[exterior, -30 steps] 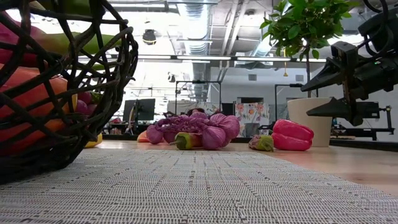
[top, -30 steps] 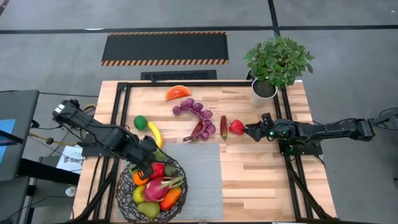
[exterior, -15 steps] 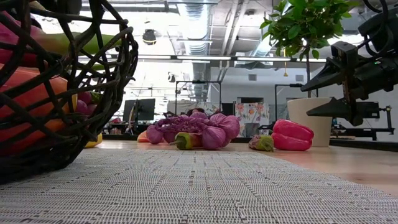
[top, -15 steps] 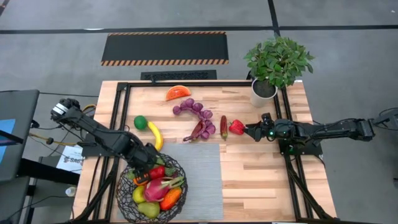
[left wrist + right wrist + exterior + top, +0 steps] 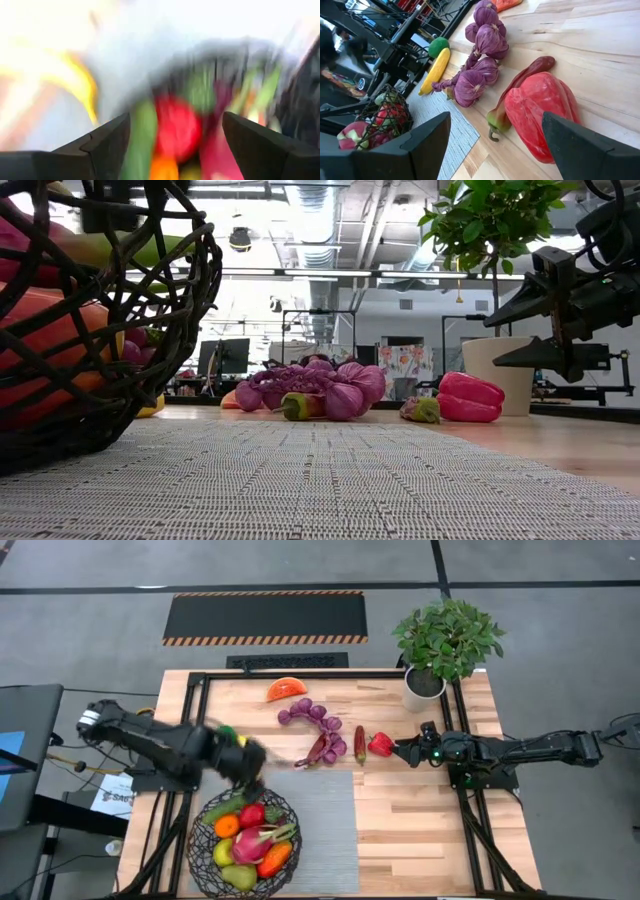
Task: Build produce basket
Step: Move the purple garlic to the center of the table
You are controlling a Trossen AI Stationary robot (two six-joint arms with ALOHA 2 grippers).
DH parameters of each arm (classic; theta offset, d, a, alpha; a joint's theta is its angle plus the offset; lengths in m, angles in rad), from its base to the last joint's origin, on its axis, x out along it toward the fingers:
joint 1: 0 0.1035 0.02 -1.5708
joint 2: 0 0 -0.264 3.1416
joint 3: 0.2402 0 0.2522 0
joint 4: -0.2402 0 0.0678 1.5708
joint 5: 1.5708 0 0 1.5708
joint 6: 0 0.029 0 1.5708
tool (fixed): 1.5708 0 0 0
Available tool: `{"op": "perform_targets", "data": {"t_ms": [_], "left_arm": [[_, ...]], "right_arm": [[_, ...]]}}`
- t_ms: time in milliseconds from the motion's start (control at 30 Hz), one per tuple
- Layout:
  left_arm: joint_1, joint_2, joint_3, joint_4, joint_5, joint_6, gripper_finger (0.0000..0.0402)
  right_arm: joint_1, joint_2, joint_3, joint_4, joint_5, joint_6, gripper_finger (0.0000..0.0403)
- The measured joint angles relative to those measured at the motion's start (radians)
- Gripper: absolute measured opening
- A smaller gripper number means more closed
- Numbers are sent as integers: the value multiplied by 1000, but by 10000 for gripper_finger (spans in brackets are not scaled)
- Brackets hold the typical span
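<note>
The black wire basket [image 5: 205, 845] stands on the near left of the table. It holds an orange [image 5: 227, 826], a red apple [image 5: 252, 815], a pink dragonfruit [image 5: 250, 840] and other produce. My left gripper [image 5: 250, 765] is blurred with motion just beyond the basket's far rim, open and empty [image 5: 175, 130]. The red pepper [image 5: 380, 744] lies on the wood. My right gripper [image 5: 400, 750] hovers open just right of it, and in the right wrist view the pepper [image 5: 540, 117] lies ahead between the two fingers, untouched.
Loose on the wood lie a watermelon slice [image 5: 287, 690], a string of purple pieces [image 5: 315, 720], a red chili [image 5: 360, 743], a lime [image 5: 228, 730] and a banana [image 5: 435, 70]. A potted plant [image 5: 445, 640] stands at the far right. A grey mat [image 5: 320, 830] lies beside the basket.
My left gripper has swung from over the basket toward the table's far edge, fast enough to blur. A green cucumber now shows on top of the produce in the basket. My right arm has kept still.
</note>
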Motion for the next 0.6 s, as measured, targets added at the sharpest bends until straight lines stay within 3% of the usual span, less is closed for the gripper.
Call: {"op": "perform_targets", "data": {"t_ms": [233,433,600], "left_arm": [[375,15,56,168,-163,275,295],[700,90,54,298,-184,470,295],[883,198,55,406,-173,489,295]], "right_arm": [[0,0,0,0,0,1,333],[0,1,0,0,0,8,333],[0,12,0,0,0,35,333]]}}
